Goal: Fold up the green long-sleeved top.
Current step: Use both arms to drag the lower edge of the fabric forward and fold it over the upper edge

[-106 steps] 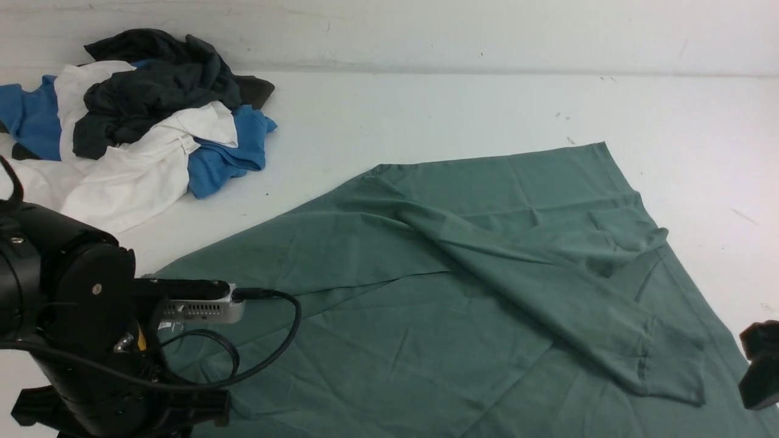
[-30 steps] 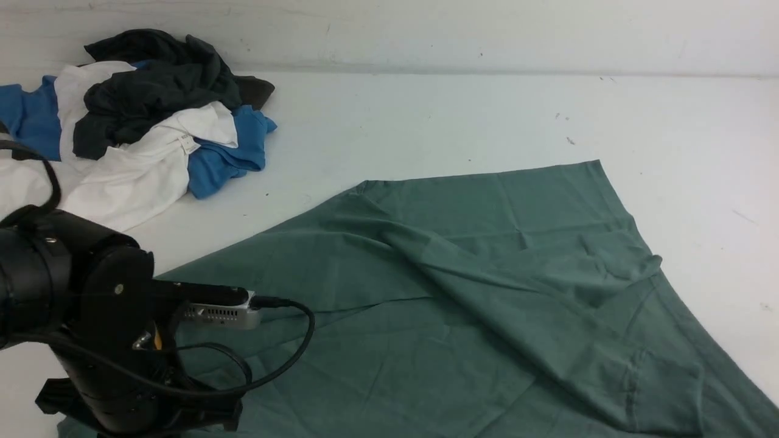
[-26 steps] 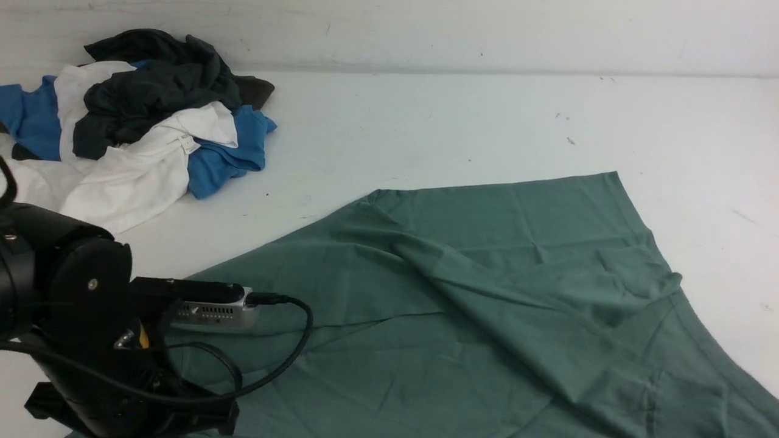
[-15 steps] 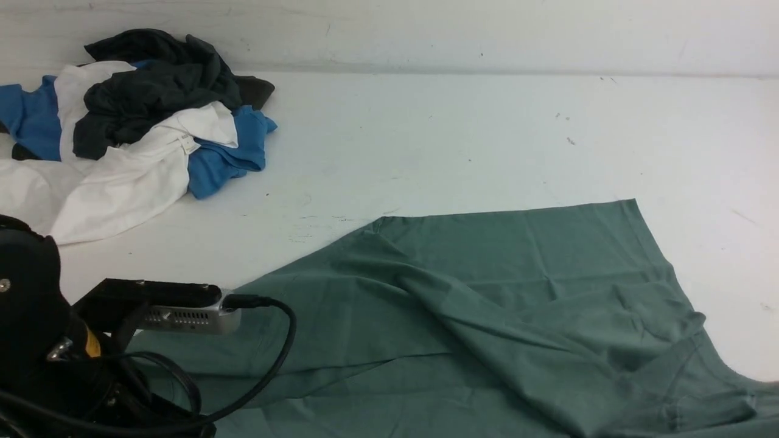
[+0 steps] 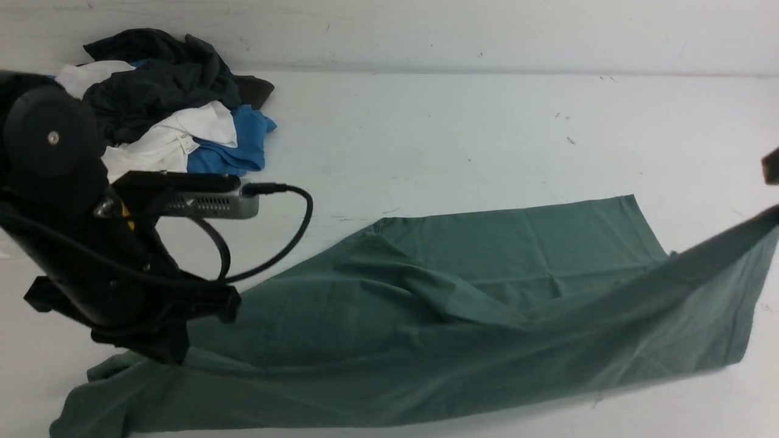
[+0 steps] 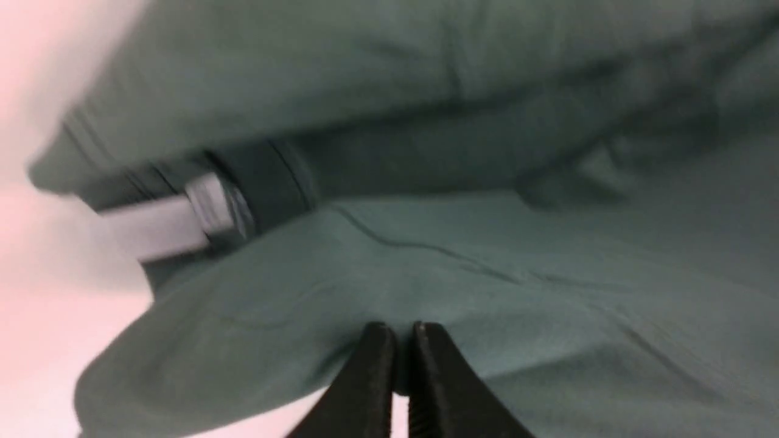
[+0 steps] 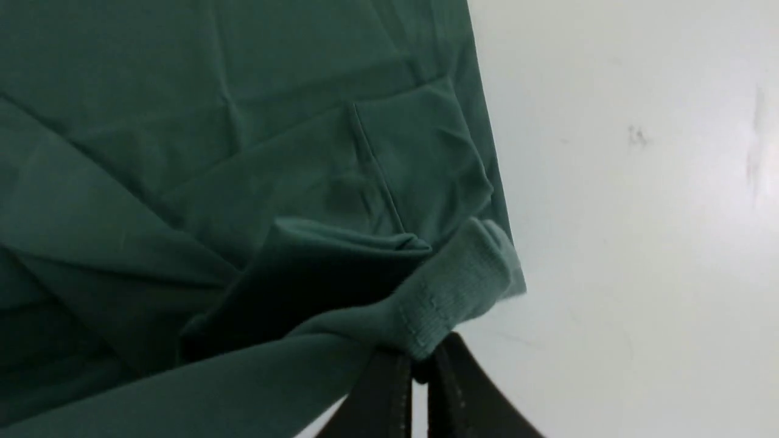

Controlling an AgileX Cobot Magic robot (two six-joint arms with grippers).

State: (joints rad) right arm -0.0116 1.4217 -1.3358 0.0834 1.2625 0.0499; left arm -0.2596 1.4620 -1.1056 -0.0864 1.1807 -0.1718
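Both black grippers, left and right, were clamped on the sage-green cotton jersey top, likely mid-fold. The next move called for laying the raised part evenly over.

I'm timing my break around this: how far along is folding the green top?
Done: the sleeves look laid inward. In hand: left hand and right hand pinch the green top, its near edge raised. Left: bringing that edge over and lowering it, probably.
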